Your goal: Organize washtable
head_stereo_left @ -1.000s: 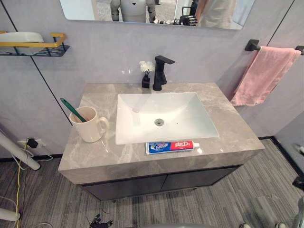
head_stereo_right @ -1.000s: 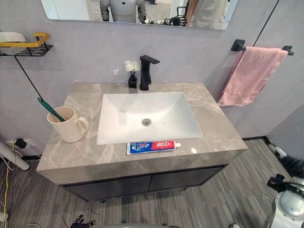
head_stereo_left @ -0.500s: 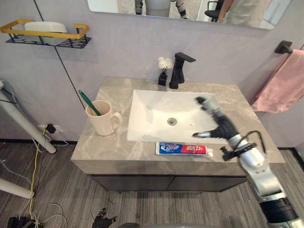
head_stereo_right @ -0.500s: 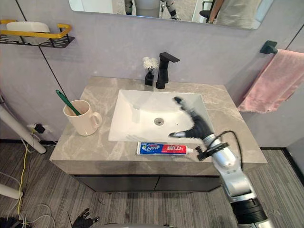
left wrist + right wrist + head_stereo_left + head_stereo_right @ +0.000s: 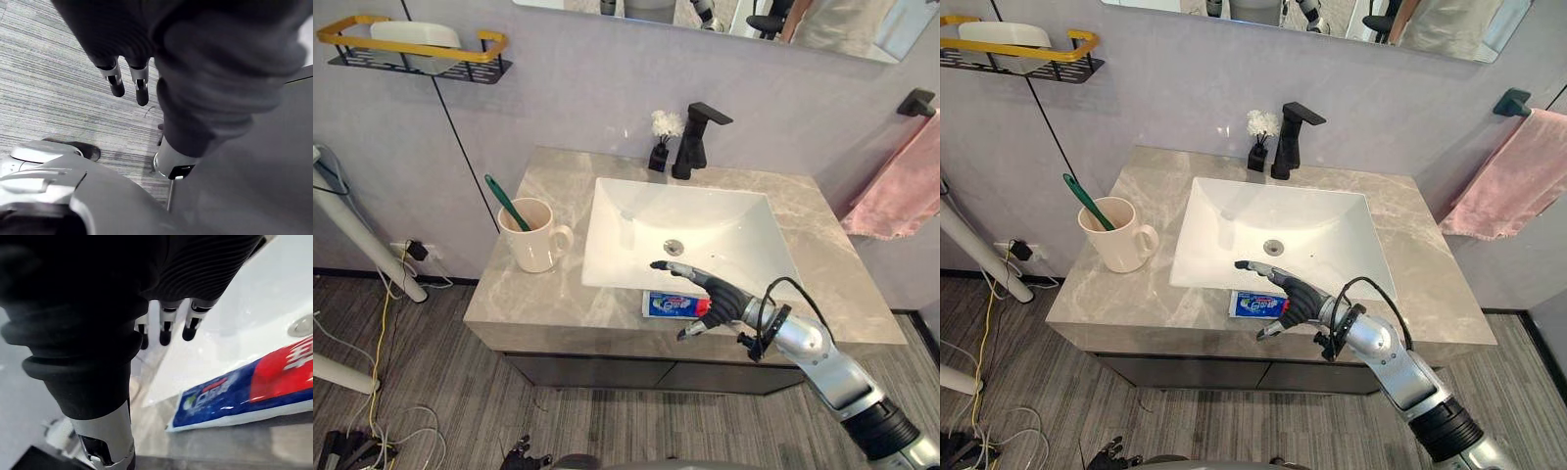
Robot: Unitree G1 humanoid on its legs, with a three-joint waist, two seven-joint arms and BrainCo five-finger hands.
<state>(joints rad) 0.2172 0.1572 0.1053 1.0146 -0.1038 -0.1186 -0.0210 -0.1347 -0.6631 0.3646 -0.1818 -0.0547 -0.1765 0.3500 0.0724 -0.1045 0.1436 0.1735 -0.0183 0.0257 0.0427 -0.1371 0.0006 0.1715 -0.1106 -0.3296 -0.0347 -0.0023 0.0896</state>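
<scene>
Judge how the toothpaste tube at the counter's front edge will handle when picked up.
The tube lies flat, so it probably won't roll. It looks soft and glossy, so it may dent or slip in the right hand. Lying close to the counter's edge, a push could slide it off.

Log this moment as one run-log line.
right hand: open, above toothpaste tube at counter front edge | left hand: open, idle over floor | toothpaste tube: not grasped
</scene>
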